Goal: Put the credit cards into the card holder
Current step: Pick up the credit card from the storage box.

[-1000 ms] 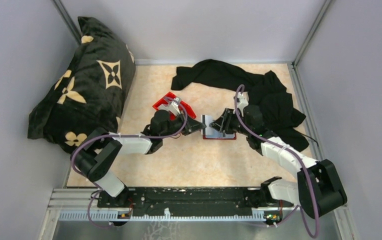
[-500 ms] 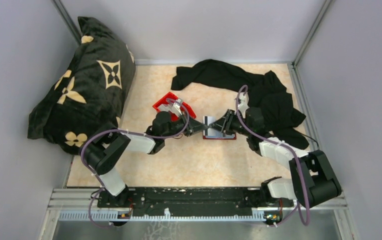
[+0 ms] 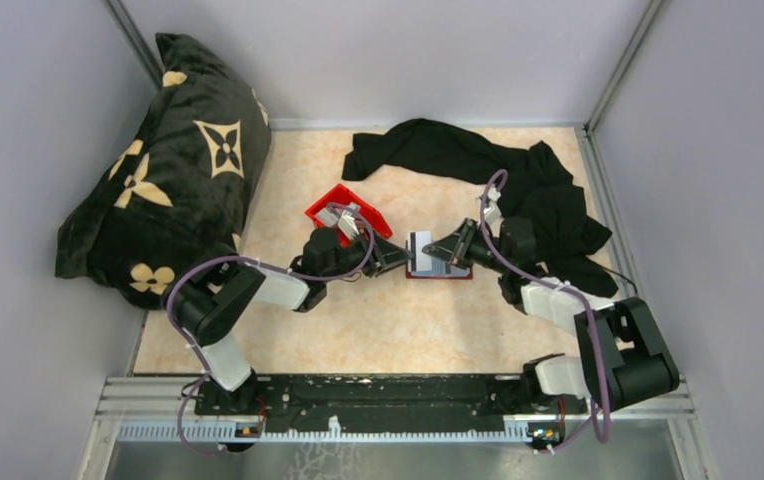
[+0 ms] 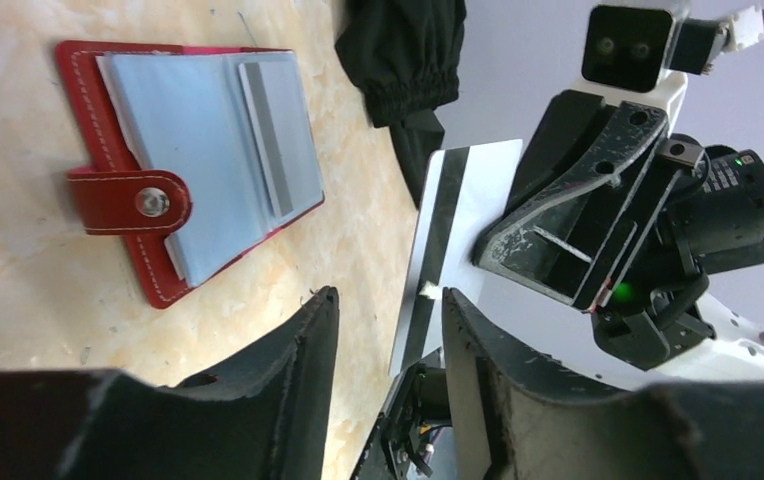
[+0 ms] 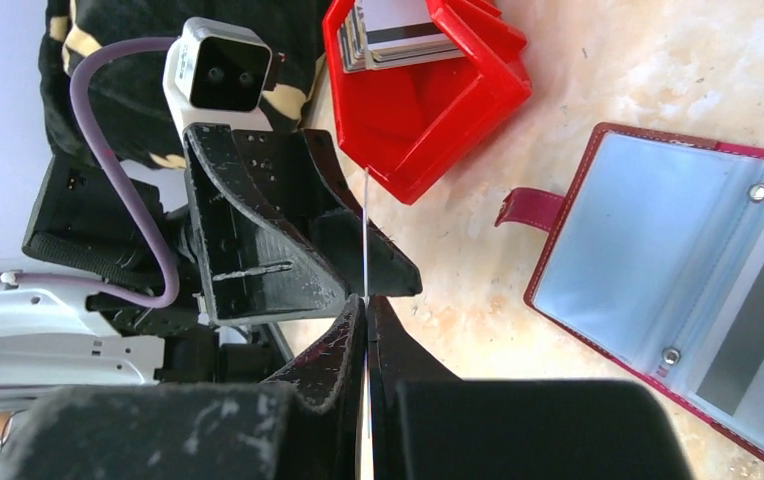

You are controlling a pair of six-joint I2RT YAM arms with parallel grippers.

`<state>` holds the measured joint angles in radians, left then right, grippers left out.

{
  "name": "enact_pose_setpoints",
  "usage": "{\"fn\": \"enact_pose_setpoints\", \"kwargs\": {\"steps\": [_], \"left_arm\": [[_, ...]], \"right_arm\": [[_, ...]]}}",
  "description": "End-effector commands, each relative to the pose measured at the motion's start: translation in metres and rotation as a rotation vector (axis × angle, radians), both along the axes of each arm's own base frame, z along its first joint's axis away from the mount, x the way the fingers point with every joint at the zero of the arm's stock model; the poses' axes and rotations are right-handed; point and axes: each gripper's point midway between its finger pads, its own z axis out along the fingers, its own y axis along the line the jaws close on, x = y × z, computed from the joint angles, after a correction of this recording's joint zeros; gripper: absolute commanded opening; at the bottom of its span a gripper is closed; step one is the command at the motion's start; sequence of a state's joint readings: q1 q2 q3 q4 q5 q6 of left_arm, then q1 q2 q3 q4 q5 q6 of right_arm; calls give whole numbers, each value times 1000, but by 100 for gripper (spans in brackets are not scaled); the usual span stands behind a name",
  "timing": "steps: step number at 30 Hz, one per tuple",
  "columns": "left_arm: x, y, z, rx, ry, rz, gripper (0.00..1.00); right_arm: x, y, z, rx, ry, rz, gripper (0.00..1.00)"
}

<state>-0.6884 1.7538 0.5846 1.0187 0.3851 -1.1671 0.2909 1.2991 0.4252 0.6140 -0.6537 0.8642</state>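
Black arms, change: against one second ago, both elbows in the top view sit closer to the middle of the frame. The two grippers meet at the same spot, at the left edge of the holder. Bin, holder, cloth and pillow lie where they were.
Red bin (image 5: 428,110): bright plastic, upper middle of the right wrist view. A small stack of cards (image 5: 398,30) lies inside, the top one with a dark stripe.
Card holder (image 4: 108,200): dark red with pale stitching, lying open and flat on the table (image 3: 358,330), in the centre of the top view. It has pale grey pockets and a strap with a metal snap (image 4: 151,203).
Pocketed card (image 4: 276,135): one grey striped card is already in a pocket of the holder.
Credit card (image 4: 473,200): white with a black stripe, held nearly flat in the air between the grippers, above the left part of the holder.
Right gripper (image 5: 366,310): clenched on this credit card, which shows as a thin line between its fingers.
Left gripper (image 4: 386,300): fingers spread. The card's near edge is in the gap, close to the right-hand finger; whether they touch I cannot tell.
Black cloth (image 3: 518,185): crumpled, upper right of the table.
Pillow (image 3: 158,170): black with cream flowers, upper left.
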Motion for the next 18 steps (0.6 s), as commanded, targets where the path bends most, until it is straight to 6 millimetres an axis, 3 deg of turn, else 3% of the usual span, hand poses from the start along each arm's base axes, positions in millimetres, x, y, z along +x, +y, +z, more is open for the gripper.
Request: {"fn": "enact_pose_setpoints", "kwargs": {"steps": [1, 6, 12, 18], "left_arm": [[9, 9, 0, 57, -45, 59, 51], [17, 19, -16, 167, -44, 108, 52], [23, 20, -27, 325, -92, 133, 47], [24, 14, -38, 416, -116, 121, 37]], "right_arm": [[7, -9, 16, -21, -81, -37, 0], [16, -24, 7, -125, -73, -113, 0], [28, -49, -26, -307, 5, -218, 0], [36, -59, -45, -376, 44, -258, 0]]}}
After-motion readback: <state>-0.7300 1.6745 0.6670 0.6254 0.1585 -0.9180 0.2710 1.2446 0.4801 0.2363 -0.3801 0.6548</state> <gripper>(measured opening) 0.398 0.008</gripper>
